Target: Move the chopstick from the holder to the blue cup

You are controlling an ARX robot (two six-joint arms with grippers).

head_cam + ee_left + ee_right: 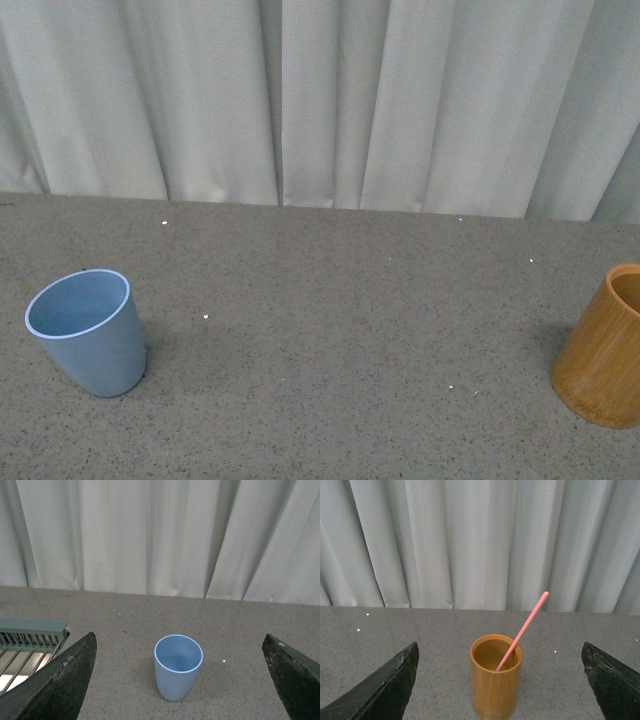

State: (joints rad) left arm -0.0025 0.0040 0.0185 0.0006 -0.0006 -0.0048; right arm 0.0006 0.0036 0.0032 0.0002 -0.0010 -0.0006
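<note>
White pleated curtain (320, 100) fills the upper half of the front view. Grey speckled desk (330, 340) fills the lower half. Left jaws and right jaws are each spread wide and grip nothing. Bamboo holder (603, 350) stands at the right edge, partly cut off. Blue cup (88, 345) stands at lower left, well apart from the holder. Pink chopstick (523, 630) leans inside the holder, visible in the right wrist view.

Soft, even, bright light; faint shadows; mild blur.
</note>
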